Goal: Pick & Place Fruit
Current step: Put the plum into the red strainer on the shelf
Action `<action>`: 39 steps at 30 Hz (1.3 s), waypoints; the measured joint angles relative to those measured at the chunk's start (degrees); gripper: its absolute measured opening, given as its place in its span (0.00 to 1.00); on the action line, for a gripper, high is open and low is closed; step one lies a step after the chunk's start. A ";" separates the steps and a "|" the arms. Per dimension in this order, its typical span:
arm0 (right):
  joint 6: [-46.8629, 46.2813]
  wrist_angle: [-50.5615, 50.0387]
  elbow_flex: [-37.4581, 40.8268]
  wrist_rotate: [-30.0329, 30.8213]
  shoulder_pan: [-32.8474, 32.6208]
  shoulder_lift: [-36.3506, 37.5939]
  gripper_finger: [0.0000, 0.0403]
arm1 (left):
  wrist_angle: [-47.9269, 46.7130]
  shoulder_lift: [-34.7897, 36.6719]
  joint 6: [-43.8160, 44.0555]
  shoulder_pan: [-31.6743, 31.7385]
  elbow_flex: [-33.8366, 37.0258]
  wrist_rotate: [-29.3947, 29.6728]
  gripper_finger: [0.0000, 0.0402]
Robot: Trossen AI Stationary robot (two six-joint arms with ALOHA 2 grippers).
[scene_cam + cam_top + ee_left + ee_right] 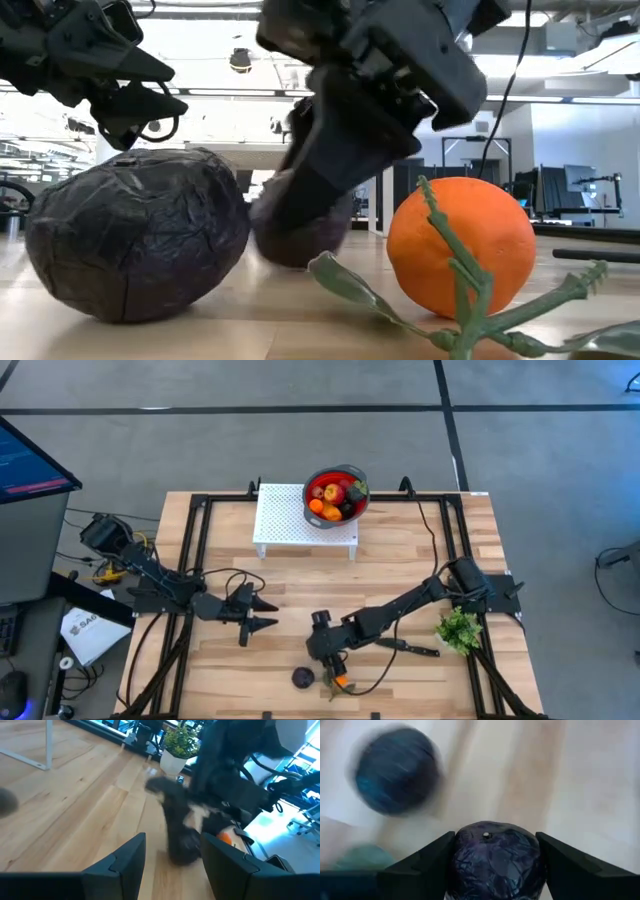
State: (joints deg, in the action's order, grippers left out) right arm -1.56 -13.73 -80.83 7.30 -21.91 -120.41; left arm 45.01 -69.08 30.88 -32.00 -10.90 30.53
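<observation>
Jaws of the right gripper (492, 865) straddle a wrinkled dark purple round fruit (494, 857) on the wooden counter (400, 575), already clenched; it looks light, firm, best pinched across its widest middle.

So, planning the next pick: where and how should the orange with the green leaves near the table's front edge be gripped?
Grip the orange across its round middle, coming from above. Its leafy stem sprawls low along the table, so a top approach probably clears it. The right gripper beside it is occupied, straddling a dark purple fruit.
</observation>
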 joint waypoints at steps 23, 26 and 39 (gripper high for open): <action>3.69 -2.66 0.02 16.97 30.29 26.11 0.62 | 2.26 0.00 -5.26 -0.62 0.02 2.74 0.45; 4.00 -3.15 0.02 16.77 33.90 26.11 0.62 | 2.34 0.00 -5.46 -0.62 0.02 2.84 0.45; 4.71 -11.52 0.02 16.67 38.11 26.18 0.62 | 2.60 0.00 -5.56 -0.60 0.02 2.99 0.45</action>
State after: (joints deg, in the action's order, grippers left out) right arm 3.16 -25.25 -80.82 23.97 16.21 -94.23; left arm 47.61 -69.08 25.32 -32.60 -10.87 33.52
